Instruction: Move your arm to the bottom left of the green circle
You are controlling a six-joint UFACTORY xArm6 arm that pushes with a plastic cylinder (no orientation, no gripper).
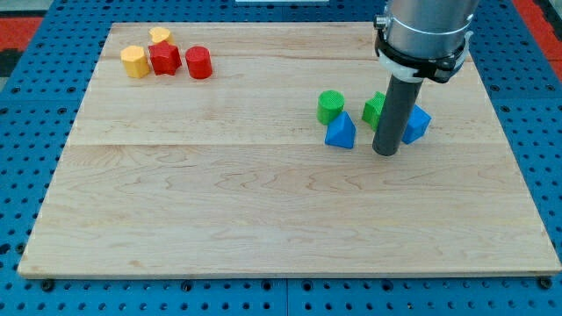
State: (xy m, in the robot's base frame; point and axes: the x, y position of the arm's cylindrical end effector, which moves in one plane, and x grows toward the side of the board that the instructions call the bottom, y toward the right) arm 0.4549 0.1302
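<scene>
The green circle (pixel 330 105) stands right of the board's middle, towards the view's top. A blue triangle-like block (pixel 340 132) touches it just below. My tip (pixel 385 153) rests on the board to the right of and slightly below both, well apart from the green circle. The dark rod partly hides a second green block (pixel 374 109). A blue block (pixel 416 124) sits right beside the rod, on its right.
At the view's top left stands a cluster: a yellow block (pixel 134 61), a second yellow block (pixel 159 35), a red star-like block (pixel 164 59) and a red cylinder (pixel 198 62). The wooden board (pixel 263 219) lies on a blue pegboard surface.
</scene>
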